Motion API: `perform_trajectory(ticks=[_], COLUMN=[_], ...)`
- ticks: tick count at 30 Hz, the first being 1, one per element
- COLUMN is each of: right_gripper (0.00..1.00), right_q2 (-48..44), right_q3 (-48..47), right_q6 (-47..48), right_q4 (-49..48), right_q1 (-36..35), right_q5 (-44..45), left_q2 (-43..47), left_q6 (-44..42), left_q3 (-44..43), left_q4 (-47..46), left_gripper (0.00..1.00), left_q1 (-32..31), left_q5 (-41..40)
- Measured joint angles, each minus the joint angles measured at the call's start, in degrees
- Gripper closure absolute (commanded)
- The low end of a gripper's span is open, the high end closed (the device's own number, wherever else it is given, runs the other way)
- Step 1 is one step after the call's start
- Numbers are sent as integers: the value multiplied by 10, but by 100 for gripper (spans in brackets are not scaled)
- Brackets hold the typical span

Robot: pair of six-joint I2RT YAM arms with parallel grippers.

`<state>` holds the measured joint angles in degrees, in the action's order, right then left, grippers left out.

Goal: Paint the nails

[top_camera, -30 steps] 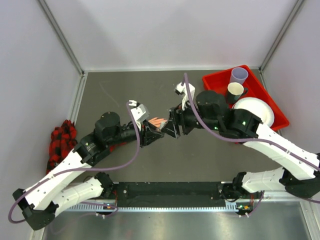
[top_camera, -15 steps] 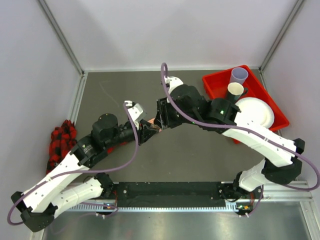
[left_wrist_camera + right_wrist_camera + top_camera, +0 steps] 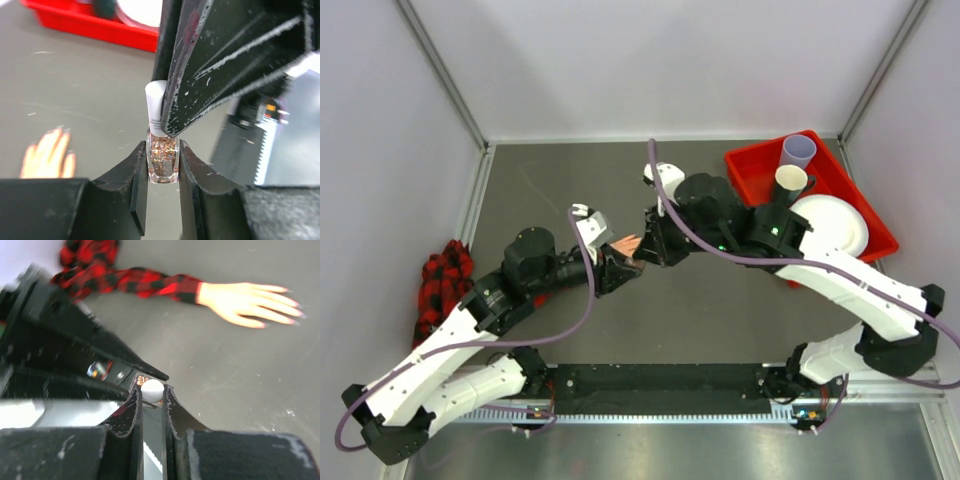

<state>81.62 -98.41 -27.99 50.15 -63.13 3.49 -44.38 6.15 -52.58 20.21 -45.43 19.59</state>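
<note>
A small bottle of copper glitter polish with a white cap stands upright between my left gripper's fingers, which are shut on its glass sides. My right gripper comes in from above and is shut on the white cap. The peach mannequin hand lies flat on the grey table just beyond, its plaid sleeve trailing left. The nails are tiny plates at the fingertips, with a pale pinkish tint. From above, both grippers meet beside the hand.
A red tray at the back right holds a lilac cup, a dark cup and a white plate. The sleeve bunches into a red-and-black heap at the table's left edge. Grey walls enclose three sides.
My right gripper has swung in over the bottle and closed on its white cap. The left gripper has kept its hold on the bottle and barely shifted.
</note>
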Motion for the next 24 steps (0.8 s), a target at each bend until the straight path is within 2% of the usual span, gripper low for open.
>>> perform_trajectory(ticks=[3,6,8,11,14,17,18,19,20,21,23,24], right_gripper=[100,100,100,100,100,100,97,89,80,63,50,41], right_q2=[-48,-108,-148,-179,-184,-181,-181,-182,-184,-186,-187,-182], right_q3=[56,116,153,182,193,198,198,198,196,196,188,179], right_q6=[32,85,117,157,183,200,203,205,205,204,193,185], right_q4=[-36,-78,-111,-146,-173,-178,-176,-174,-171,-167,-150,-139], right_q1=[17,30,33,36,37,37,37,37,38,38,39,39], right_q5=[-78,-192,-276,-374,-433,-450,-447,-439,-423,-402,-344,-311], left_q2=[1,0,-9,-40,-55,-55,-55,-55,-54,-52,-49,-49], left_q6=[13,57,119,216,235,200,183,166,144,126,92,74], left_q3=[0,5,15,32,31,18,11,4,-5,-13,-24,-28], left_q4=[-5,-36,-91,-223,-254,-204,-183,-164,-136,-112,-76,-63], left_gripper=[100,100,100,100,100,100,100,100,100,100,100,100], left_q1=[1,3,4,1,-2,-1,-1,-1,-2,-2,-3,-3], left_q5=[64,180,273,408,463,466,455,444,422,394,327,282])
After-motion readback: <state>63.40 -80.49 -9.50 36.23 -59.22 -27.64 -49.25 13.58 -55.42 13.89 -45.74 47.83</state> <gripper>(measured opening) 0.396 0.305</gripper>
